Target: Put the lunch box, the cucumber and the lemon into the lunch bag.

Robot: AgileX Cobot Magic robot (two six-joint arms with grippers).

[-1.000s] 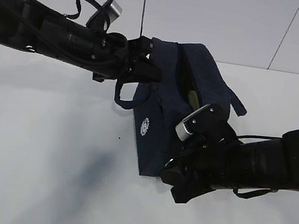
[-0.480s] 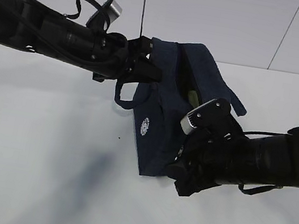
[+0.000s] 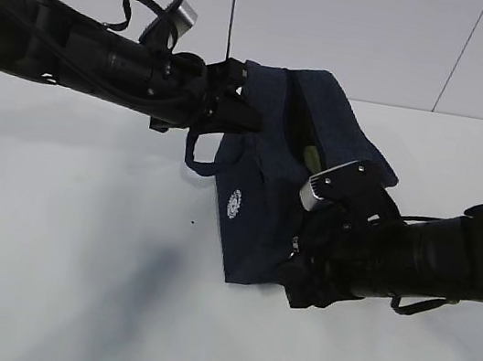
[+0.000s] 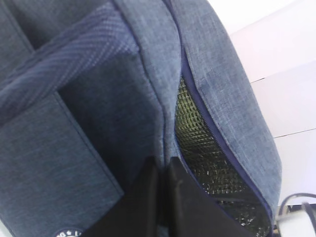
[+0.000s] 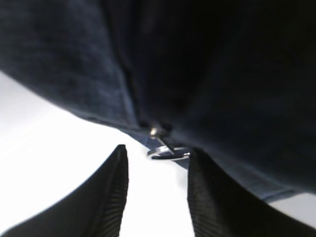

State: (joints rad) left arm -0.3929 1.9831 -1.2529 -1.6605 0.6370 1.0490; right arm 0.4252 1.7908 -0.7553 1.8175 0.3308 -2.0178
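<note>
The navy lunch bag (image 3: 253, 192) stands mid-table with its top zipper partly open. My left gripper (image 3: 239, 113) is shut on the fabric edge beside the zipper opening (image 4: 162, 165), and the yellow-green lining (image 4: 197, 143) shows inside. My right gripper (image 3: 295, 287) sits at the bag's lower near corner, open. Its jaws stand on either side of the metal ring pull (image 5: 169, 153) without touching it (image 5: 157, 157). The lunch box, cucumber and lemon are hidden.
A white table (image 3: 67, 281) surrounds the bag, with a white wall behind. One loop handle (image 3: 197, 156) hangs under my left gripper and a strap (image 3: 383, 167) trails off the bag's right side.
My right gripper has moved in toward the bag's corner and its jaws have spread a little. The left arm and bag have stayed put.
</note>
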